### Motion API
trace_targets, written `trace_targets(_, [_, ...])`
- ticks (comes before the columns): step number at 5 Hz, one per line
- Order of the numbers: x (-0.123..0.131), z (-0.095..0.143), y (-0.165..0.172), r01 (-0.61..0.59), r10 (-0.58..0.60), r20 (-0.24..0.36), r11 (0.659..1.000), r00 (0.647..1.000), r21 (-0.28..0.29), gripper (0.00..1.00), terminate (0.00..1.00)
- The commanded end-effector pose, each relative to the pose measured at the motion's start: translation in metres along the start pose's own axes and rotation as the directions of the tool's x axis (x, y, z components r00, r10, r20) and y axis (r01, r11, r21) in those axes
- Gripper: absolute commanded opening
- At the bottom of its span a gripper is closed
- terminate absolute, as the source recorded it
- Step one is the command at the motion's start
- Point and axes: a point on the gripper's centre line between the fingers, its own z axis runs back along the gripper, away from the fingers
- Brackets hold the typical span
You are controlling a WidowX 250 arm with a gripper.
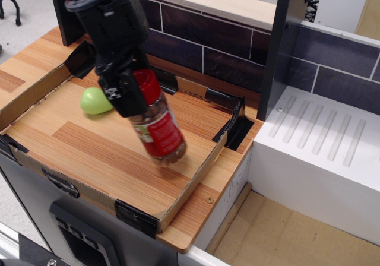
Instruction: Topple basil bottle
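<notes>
The basil bottle (160, 129) is a clear jar with a red cap, red label and brownish contents. It is tilted, cap up-left and base down-right, with its base near the wooden tray floor (89, 147). My gripper (132, 97) is shut on the bottle's cap and upper part, coming from above left. The black fingers (122, 97) cover part of the cap.
A small green rounded object (95, 101) lies left of the gripper. The tray has low cardboard walls (196, 180) with black corner pieces. A dark tile wall (208, 40) stands behind. A white ribbed drainer (320, 135) is at the right.
</notes>
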Motion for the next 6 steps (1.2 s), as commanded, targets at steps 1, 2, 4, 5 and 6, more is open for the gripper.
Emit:
trace_targets(1, [0.002,-0.012,0.02,-0.003,0.003,0.034,1.0,0.999,-0.001,0.0,0.0])
trace_targets(2, [-0.005,-0.019,0.018,-0.016,0.016,0.015,1.0,1.0,0.001,0.0,0.0])
trace_targets(4, [-0.03,-0.011,0.015,-0.005,0.005,-0.046,1.0,0.999,0.013,0.0,0.0])
trace_targets(5, [-0.047,-0.012,0.013,0.001,0.001,-0.088,1.0,0.996,0.021,0.0,0.0])
trace_targets(6, [-0.059,-0.021,0.011,-0.022,0.029,-0.146,0.998,0.989,0.054,0.0,0.0])
